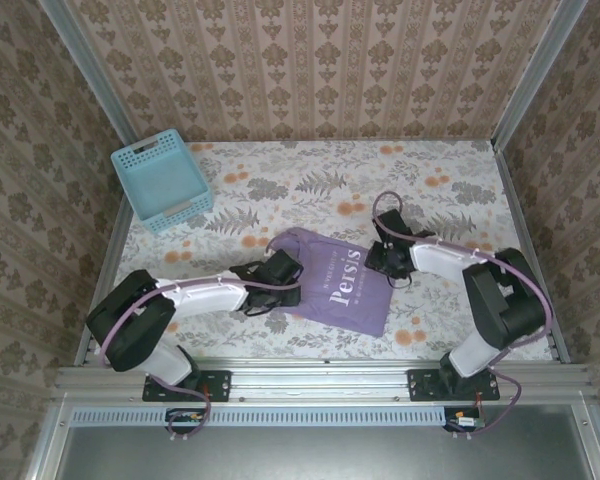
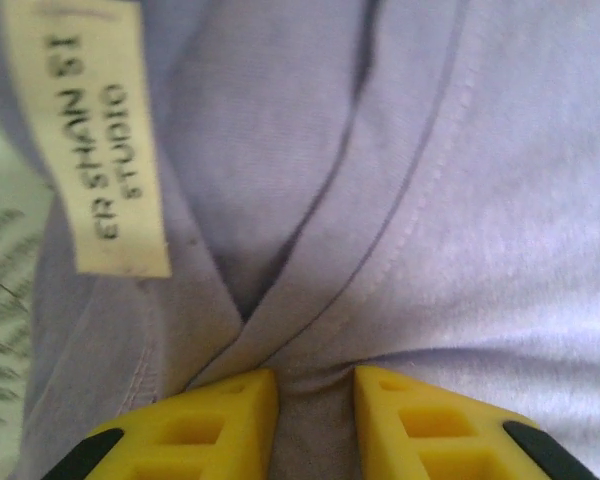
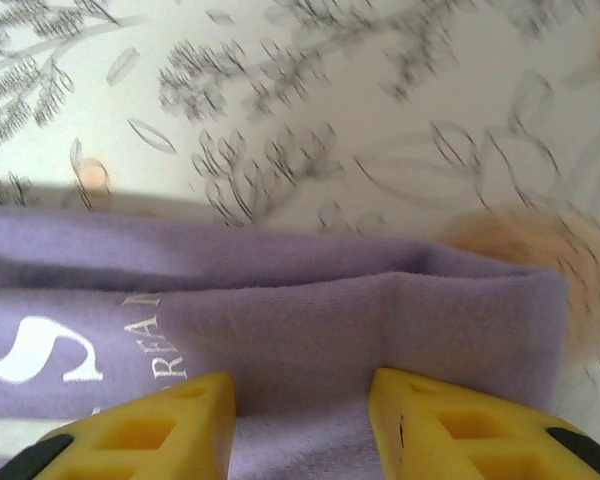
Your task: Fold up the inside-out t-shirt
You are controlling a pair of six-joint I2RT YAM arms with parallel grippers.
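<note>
The t-shirt (image 1: 340,285) is coloured light purple, with white letters. The table (image 1: 310,180) under it is printed with grey leaves and orange flowers.

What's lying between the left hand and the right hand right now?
The lavender t-shirt, white lettering up, covers the stretch between the left hand and the right hand; the top view shows it.

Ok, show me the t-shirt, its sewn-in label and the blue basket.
t-shirt (image 1: 332,287), top view, on its printed middle.
label (image 2: 105,150), left wrist view, on its lettering.
blue basket (image 1: 180,211), top view, on its near wall.
</note>
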